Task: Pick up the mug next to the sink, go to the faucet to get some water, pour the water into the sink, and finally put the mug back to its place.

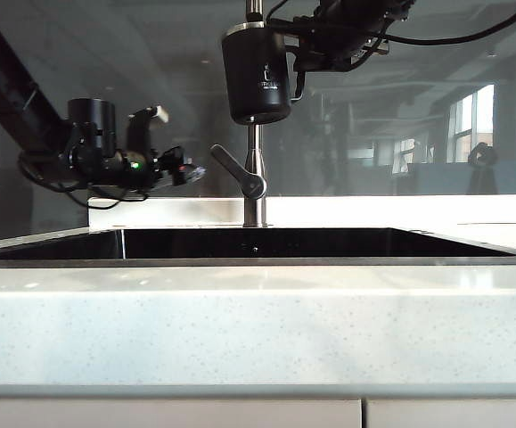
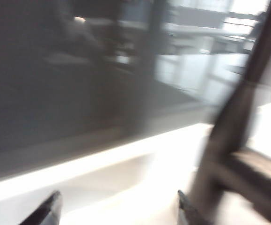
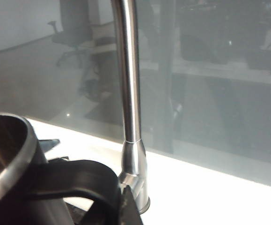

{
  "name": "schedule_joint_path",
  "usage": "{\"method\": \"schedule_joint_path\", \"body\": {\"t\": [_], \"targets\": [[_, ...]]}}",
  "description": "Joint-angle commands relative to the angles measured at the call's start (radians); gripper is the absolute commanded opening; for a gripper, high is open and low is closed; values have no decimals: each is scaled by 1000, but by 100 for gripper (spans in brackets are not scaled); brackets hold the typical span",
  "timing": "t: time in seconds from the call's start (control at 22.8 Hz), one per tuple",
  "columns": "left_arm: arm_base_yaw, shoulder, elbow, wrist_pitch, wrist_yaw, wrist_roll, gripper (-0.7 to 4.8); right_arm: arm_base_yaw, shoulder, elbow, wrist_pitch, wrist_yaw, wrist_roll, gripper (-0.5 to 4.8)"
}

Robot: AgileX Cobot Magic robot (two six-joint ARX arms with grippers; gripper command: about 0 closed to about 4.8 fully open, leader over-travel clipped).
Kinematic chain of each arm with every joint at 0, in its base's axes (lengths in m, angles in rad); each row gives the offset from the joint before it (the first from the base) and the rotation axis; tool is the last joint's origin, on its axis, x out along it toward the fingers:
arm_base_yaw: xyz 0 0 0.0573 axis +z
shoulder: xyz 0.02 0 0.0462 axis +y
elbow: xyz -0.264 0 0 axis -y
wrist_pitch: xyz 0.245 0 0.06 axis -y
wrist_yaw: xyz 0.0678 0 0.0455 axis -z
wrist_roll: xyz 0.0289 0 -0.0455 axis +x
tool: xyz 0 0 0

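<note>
While the right gripper point(image 1: 304, 61) pinches the upright mug point(image 1: 256, 76) by its handle, the left gripper point(image 1: 186, 169) hangs spread.

Behind the counter we see a large glass pane point(image 1: 151, 89) reflecting a dim office interior. Bright windows point(image 1: 471, 120) glow at the right of the exterior view. An office chair point(image 3: 72, 28) is reflected in the glass in the right wrist view. Below the counter's edge, we make out pale cabinet fronts point(image 1: 168, 415) split by a narrow seam.
</note>
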Motion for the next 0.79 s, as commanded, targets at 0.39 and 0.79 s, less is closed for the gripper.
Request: {"method": "schedule_joint_path", "body": {"t": [0.39,0.79], "targets": [[1,-28,8,68,118,-48,305,3,-69,12,-51,128,-65,-1],[40,-27,6,79,95,-48,305,-9,-125,12,-137,279,-507,-1]]}}
